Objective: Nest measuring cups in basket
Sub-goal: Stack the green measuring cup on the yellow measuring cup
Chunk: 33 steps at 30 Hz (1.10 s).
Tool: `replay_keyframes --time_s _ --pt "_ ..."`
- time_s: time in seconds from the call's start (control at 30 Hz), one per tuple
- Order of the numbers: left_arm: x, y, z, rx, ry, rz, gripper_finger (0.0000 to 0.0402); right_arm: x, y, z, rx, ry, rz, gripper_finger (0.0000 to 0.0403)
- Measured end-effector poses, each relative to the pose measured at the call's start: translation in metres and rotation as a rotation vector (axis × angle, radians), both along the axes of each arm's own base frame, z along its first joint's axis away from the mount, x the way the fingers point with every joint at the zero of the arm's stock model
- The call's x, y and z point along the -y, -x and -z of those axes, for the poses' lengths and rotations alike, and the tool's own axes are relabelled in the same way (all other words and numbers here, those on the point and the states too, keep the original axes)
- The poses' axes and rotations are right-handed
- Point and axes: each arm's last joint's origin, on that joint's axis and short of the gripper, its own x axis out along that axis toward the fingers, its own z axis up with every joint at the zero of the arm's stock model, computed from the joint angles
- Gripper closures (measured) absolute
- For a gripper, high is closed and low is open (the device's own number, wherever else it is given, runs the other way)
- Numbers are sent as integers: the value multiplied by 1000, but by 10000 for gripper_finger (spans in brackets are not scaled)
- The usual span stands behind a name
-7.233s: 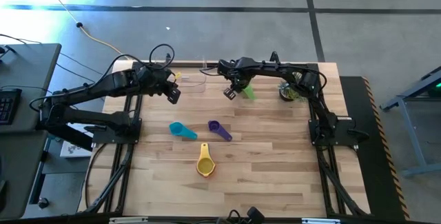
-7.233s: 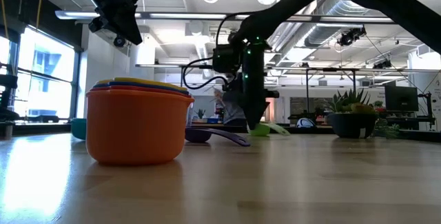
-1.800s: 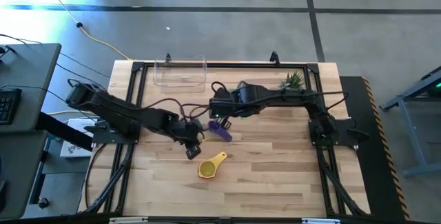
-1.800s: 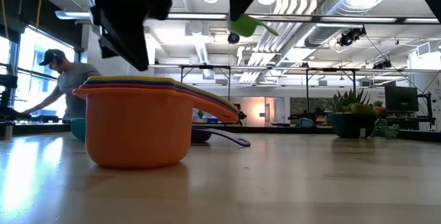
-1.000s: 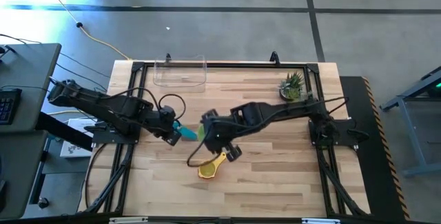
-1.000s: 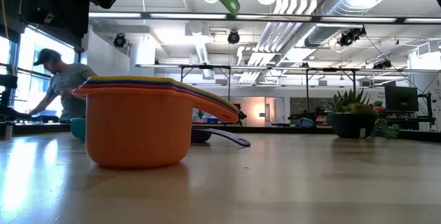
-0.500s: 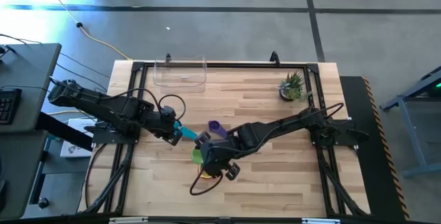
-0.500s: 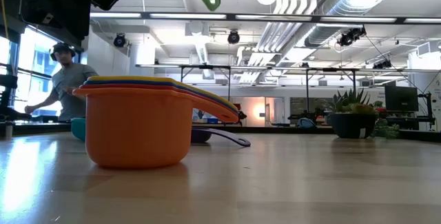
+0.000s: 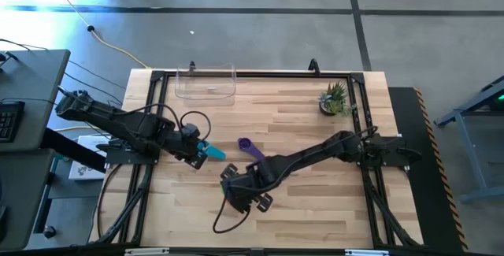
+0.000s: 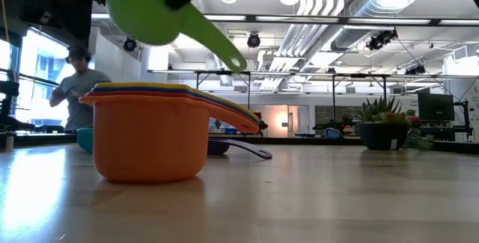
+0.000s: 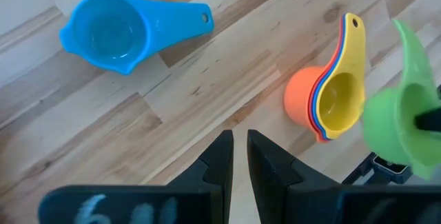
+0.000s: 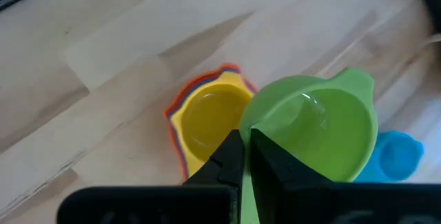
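Above the front-middle of the table [image 9: 315,201], the green cup [image 10: 150,11] is being held in the air by the right gripper [image 12: 240,156], whose fingers are being pressed together on the cup's rim. Directly beneath it, the stack of nested cups [image 10: 150,134] is being kept on the wood, orange outermost and yellow innermost, with the green cup apart from it. Nearer the left side, the left gripper [image 11: 239,156] is being held over bare wood with its fingers almost together and nothing pinched between them. Just beside it the blue cup [image 11: 124,27] is lying on the table, and the purple cup [image 9: 249,146] is lying near the middle. At the far edge the clear basket [image 9: 206,82] is standing with no cups in it. A potted plant [image 9: 334,98] is standing at the far right. A person [image 10: 75,86] is being seen in the room beyond.
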Motion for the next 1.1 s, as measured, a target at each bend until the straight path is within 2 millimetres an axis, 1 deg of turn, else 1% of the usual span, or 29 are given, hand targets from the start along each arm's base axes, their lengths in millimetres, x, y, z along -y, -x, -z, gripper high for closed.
replay_keyframes --time_s 0.13,0.23,0.33,0.5,0.67,0.83,1.1 --pt "2 1 0 -2 1 6 367 -7 -1 17 -46 43 -19 399" --pt "4 1 0 -1 0 13 367 -12 1 24 -60 91 -70 399" --pt "5 2 0 2 -6 5 367 -18 3 25 -53 125 -120 399" --pt "7 2 0 3 -6 7 367 -21 4 29 -65 134 -128 396" --pt "9 3 0 1 -1 3 367 -22 3 34 -79 147 -129 378" --pt "9 3 0 4 -6 2 367 -22 2 34 -68 144 -129 360" --pt "9 3 0 3 -4 -5 367 -22 2 34 -71 142 -122 341"
